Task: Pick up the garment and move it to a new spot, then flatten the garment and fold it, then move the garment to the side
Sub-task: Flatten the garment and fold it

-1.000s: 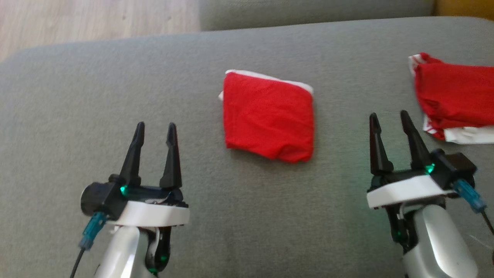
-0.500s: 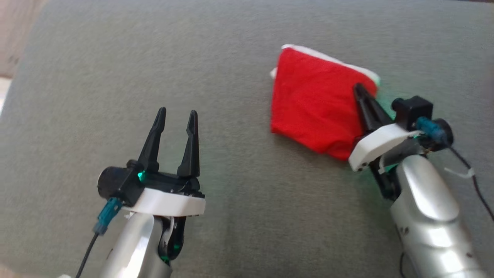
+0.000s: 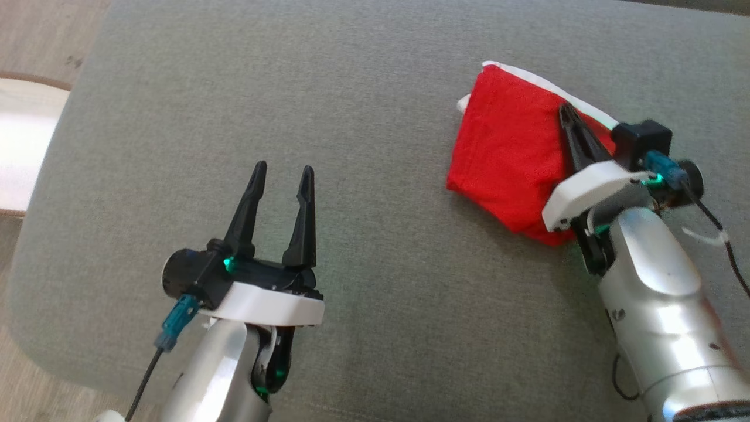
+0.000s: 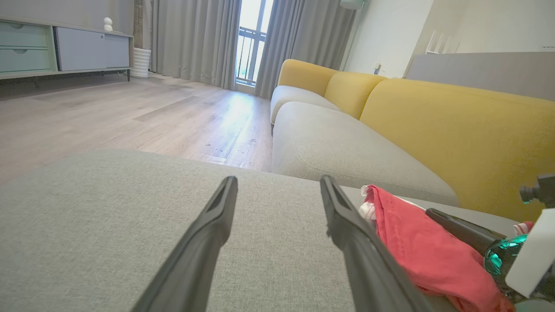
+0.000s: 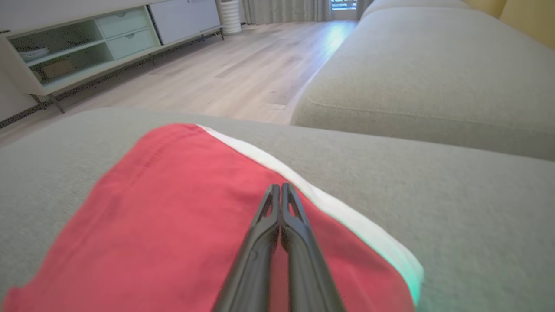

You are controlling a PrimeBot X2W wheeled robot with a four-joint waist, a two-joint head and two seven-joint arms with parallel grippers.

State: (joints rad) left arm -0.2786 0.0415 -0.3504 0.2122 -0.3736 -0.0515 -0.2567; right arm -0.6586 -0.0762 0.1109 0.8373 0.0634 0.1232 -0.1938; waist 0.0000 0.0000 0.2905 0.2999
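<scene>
Lying over garment [image 5: 173, 208], R pincer [image 5: 277, 187] closed; earlier open, clear.

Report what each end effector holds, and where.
Left end effector: nothing, open. Right end effector: shut atop the red garment near its white edge; a pinch cannot be told.
</scene>
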